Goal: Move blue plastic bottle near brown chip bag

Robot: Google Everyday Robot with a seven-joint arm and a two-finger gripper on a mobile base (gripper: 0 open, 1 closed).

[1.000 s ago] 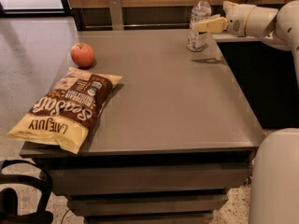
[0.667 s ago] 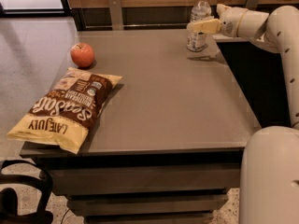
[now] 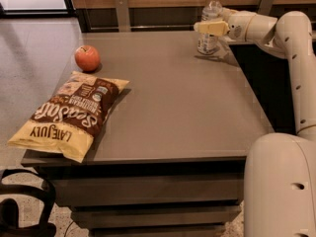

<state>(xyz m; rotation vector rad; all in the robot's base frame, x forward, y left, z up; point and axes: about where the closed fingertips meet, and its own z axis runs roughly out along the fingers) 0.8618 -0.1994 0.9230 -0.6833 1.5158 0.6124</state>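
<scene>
Well, the small clear bottle point(image 3: 207, 44) with the white cap stands up straight at the far right corner of the gray table point(image 3: 182, 107). The tool point(image 3: 210, 27) is right at the middle of the bottle, with its pale yellow part lying across the front. The tool is still wide open and only starting to close, not squeezing the bottle yet. The white arm point(image 3: 297, 58) comes in from the right side and bends down past the table edge. The brown chip bag point(image 3: 71, 113) lies flat at the near left corner, well apart from the bottle, and its yellow end hangs a bit over the edge. A red apple point(image 3: 87, 58) sits just behind the bag, near the left edge. Between the bottle and the bag there is just bare table top. Two gray metal posts point(image 3: 122, 11) stick up behind the table. Part of a black chair shows at the bottom left.
</scene>
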